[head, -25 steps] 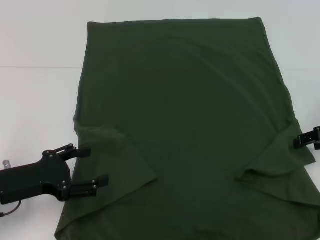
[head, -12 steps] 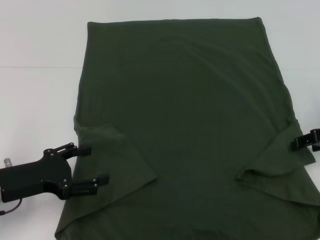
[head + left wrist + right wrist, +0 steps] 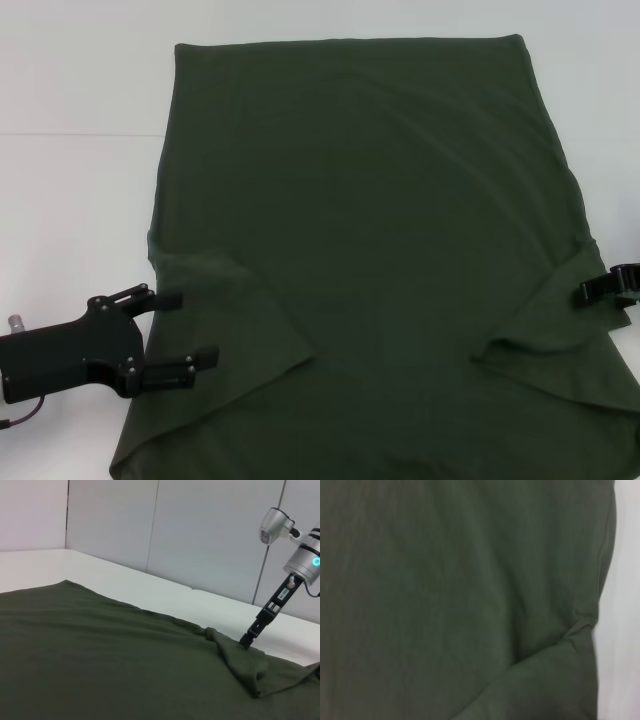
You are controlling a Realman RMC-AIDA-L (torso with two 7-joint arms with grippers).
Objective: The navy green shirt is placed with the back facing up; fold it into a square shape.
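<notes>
The navy green shirt lies spread on the white table, both sleeves folded inward. The left hand hovers above its left sleeve, fingers apart. The right hand touches the right sleeve edge; whether its fingers are parted cannot be told.

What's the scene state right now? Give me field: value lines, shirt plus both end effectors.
shirt: dark green shirt spread flat on the white table, plain side up
sleeves: both folded in over the body, left sleeve and right sleeve
fold stage: body not yet folded; not a square
left end effector: open, at the shirt's left edge beside the folded sleeve, holding nothing
right end effector: at the shirt's right edge by the folded sleeve; only partly in frame
</notes>
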